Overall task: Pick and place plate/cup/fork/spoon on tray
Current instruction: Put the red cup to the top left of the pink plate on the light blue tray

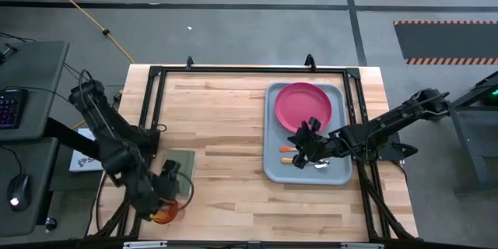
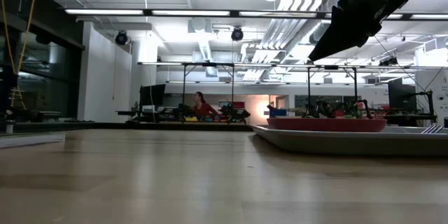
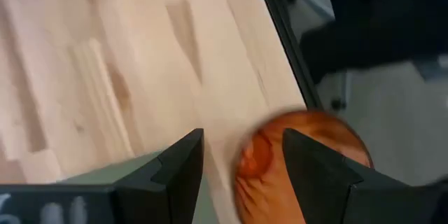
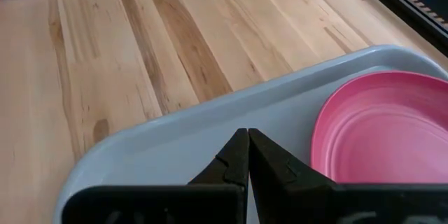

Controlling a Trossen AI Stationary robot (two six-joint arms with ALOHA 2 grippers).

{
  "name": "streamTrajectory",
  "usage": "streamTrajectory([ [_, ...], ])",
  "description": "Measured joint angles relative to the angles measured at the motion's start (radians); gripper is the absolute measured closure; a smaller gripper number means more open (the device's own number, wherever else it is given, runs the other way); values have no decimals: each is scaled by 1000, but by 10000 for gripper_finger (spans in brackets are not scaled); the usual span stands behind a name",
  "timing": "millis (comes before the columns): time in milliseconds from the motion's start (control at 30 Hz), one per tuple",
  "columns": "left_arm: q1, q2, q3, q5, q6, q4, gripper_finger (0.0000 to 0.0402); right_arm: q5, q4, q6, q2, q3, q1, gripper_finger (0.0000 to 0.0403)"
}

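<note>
Tabletop (image 1: 233,117) of pale wood planks carries the tray (image 1: 274,163) toward its right side, seen from above. On the tray's far half lies the plate (image 1: 302,103), flat and inside the rim; the right wrist view shows the same plate (image 4: 381,129) resting on the grey tray (image 4: 175,140). On the tray's near half, partly under the right arm, lie the fork (image 1: 287,149) and the spoon (image 1: 289,159), just beside each other; their orange handles show clearly. Green notebook (image 1: 184,160) lies near the tabletop's front left corner. The cup (image 1: 165,214) sits at the front left edge of the tabletop, well apart from the tray, just beside the notebook.

Right gripper (image 1: 305,146) hangs over the tray's near half; in its wrist view its fingers (image 4: 234,161) are pressed together, tips touching, with nothing between them. Left gripper (image 1: 170,191) is over the cup; its fingers (image 3: 185,164) stand spread apart, and the cup (image 3: 280,161) shows beyond them, partly behind one finger.
</note>
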Motion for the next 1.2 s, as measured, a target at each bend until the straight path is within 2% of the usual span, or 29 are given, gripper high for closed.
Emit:
streamTrajectory([
  [167, -45, 21, 1, 6, 9, -19, 219, 0, 0, 22, 0, 0, 0, 402],
  [467, -48, 46, 2, -27, 8, -82, 219, 0, 0, 22, 0, 0, 0, 402],
  [633, -45, 104, 2, 35, 9, -81, 219, 6, -1, 7, 0, 0, 0, 402],
  [800, -29, 163, 2, 43, 33, -82, 223, 18, -1, -10, 0, 0, 0, 402],
  [900, -4, 191, 2, 40, 116, -91, 245, 23, -1, -12, 1, 0, 0, 402],
  [1000, 42, 200, 2, 4, 226, -111, 293, 21, -1, -12, 1, 0, 0, 402],
  [1100, 123, 192, 2, -33, 342, -106, 367, 4, 6, -4, 1, 0, 0, 402],
  [1167, 194, 174, 5, -65, 411, -97, 389, -13, 46, -4, 1, 0, 0, 402],
  [1200, 236, 166, 4, -98, 448, -94, 388, -13, 80, -5, 1, 0, 0, 402],
])
